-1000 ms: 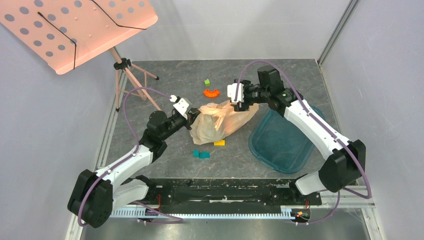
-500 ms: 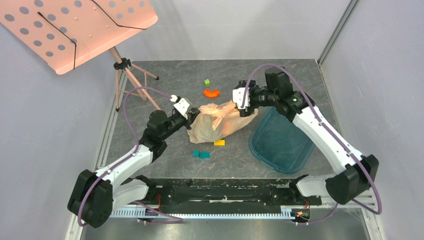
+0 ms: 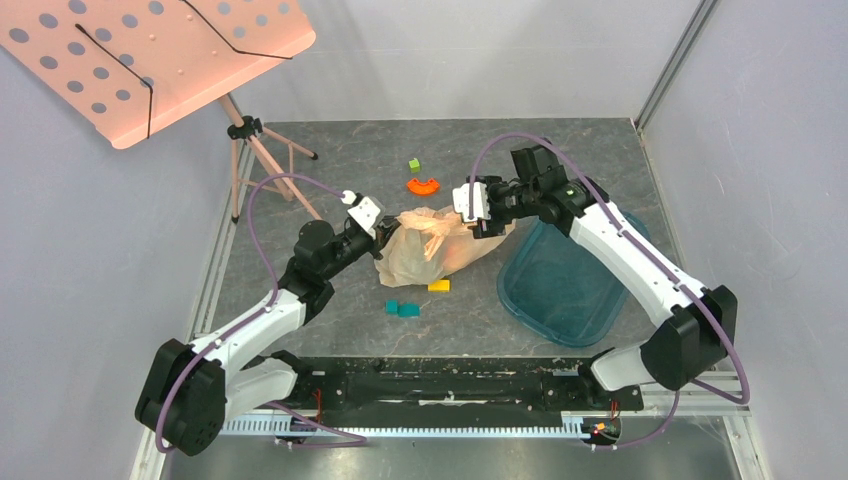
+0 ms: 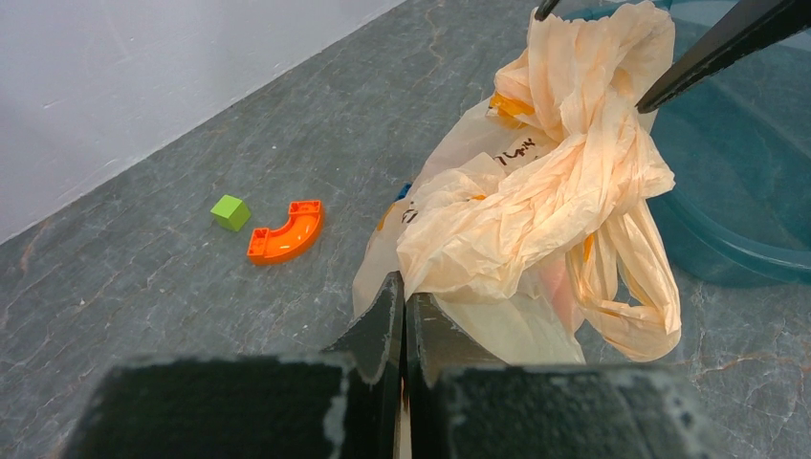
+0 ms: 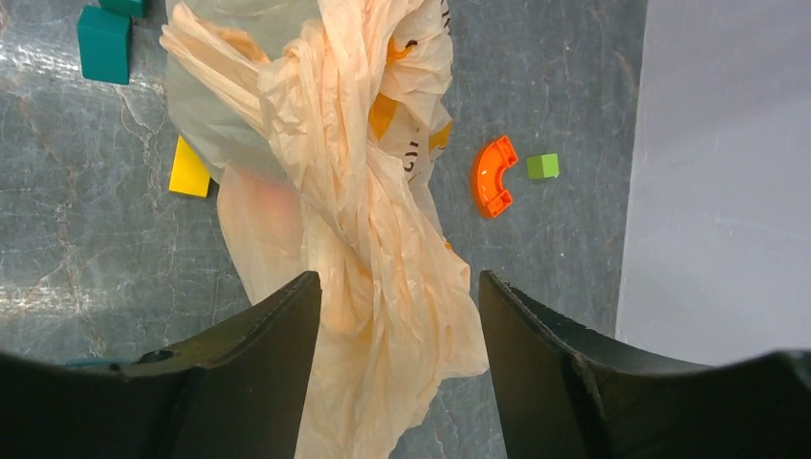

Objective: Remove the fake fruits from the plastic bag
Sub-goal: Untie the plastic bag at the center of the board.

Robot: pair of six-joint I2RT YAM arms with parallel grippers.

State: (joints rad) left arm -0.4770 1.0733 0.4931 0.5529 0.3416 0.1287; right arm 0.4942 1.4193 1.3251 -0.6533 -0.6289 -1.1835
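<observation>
Plastic bag (image 3: pixel 430 250) slumped, fake fruits (image 5: pixel 271 206) a reddish blur inside, left gripper (image 4: pixel 402 306) pinching its left edge, right gripper (image 5: pixel 399 287) spread wide astride its bunched top, teal tray (image 3: pixel 560 290) just beside it, orange arc (image 3: pixel 424 185) and green cube (image 3: pixel 414 165) beyond

Pink perforated music stand (image 3: pixel 150 60) stood far left on its tripod (image 3: pixel 262 152). Green block (image 3: pixel 414 165) lay just beside orange arch (image 3: pixel 424 185) on grey table (image 3: pixel 330 150). Yellow block (image 3: pixel 438 286) and two touching teal blocks (image 3: pixel 403 309) lay nearer. Teal tray (image 3: pixel 560 300) sat right.
</observation>
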